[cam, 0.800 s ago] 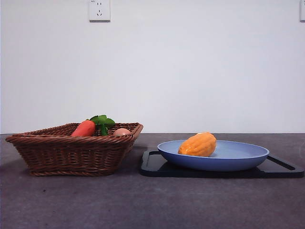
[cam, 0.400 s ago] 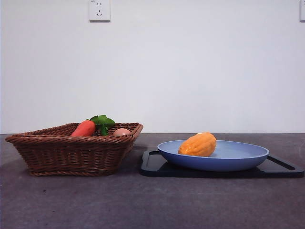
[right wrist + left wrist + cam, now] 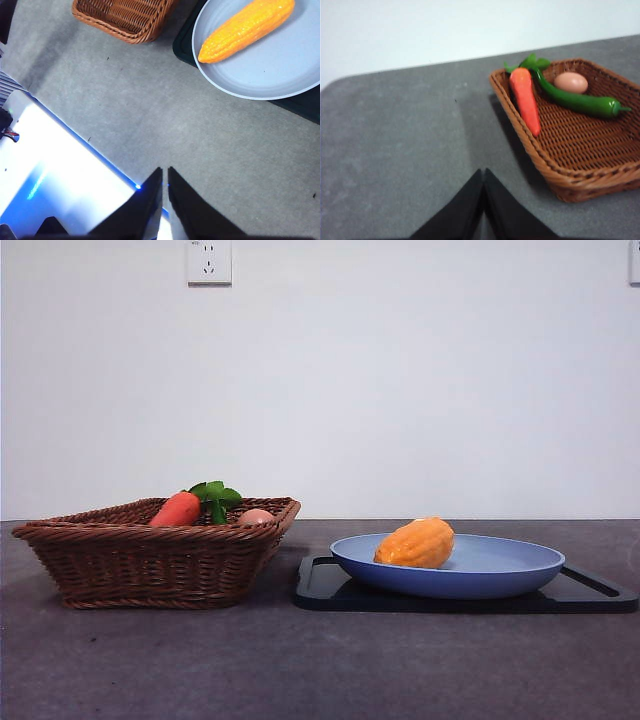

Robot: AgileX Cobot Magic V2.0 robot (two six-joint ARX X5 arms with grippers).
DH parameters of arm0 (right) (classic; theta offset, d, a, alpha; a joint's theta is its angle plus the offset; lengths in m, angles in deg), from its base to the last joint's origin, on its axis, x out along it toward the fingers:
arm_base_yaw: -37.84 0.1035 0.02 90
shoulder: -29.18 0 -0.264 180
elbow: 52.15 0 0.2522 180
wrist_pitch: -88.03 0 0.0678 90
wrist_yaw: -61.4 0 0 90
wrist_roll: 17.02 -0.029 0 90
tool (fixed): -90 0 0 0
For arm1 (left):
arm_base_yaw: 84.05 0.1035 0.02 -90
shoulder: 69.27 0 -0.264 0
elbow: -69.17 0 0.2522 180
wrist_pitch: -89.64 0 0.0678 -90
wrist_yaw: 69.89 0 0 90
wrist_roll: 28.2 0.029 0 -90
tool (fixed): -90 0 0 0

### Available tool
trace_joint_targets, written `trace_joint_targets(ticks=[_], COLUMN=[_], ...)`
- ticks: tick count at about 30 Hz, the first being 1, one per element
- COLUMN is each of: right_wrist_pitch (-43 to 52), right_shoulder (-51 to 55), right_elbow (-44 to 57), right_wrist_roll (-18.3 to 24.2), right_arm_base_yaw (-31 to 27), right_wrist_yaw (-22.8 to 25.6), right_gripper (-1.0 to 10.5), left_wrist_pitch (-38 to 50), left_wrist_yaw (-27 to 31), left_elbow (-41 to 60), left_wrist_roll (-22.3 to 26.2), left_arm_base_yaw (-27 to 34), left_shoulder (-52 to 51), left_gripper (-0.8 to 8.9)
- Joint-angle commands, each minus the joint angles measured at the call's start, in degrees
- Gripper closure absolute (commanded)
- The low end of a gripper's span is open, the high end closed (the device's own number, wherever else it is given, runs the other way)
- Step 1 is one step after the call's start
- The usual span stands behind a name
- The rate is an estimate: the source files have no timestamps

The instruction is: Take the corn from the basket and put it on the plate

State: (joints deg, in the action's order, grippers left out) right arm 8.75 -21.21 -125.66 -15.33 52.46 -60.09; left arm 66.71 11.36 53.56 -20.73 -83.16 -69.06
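Corn (image 3: 415, 543) lies on its side inside the plate (image 3: 520, 578), which sits on a black tray (image 3: 320, 590) beside the basket (image 3: 150, 560), so placing looks finished, with left gripper (image 3: 483, 172) and right gripper (image 3: 164, 170) clenched, empty, well clear above the counter (image 3: 300, 660).

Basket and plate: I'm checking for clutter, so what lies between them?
Only bare grey table and the black tray's edge under the plate, beside the basket, in the front view.
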Motion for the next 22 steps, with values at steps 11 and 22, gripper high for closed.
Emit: trace_joint_targets(ticks=[11, 22], right_wrist_pitch=[0.4, 0.4], right_shoulder=[-0.4, -0.4], right_elbow=[-1.0, -1.0], right_wrist_roll=[0.3, 0.3], right_arm_base_yaw=[0.2, 0.2], right_wrist_yaw=[0.0, 0.0], right_gripper=[9.5, 9.5], left_wrist_pitch=[-0.9, -0.9], left_wrist_yaw=[0.2, 0.2], left_elbow=[1.7, 1.7], left_wrist_roll=[-3.7, -3.7], left_arm_base_yaw=[0.1, 0.1], left_shoulder=[0.0, 0.0], left_gripper=[8.1, 8.1])
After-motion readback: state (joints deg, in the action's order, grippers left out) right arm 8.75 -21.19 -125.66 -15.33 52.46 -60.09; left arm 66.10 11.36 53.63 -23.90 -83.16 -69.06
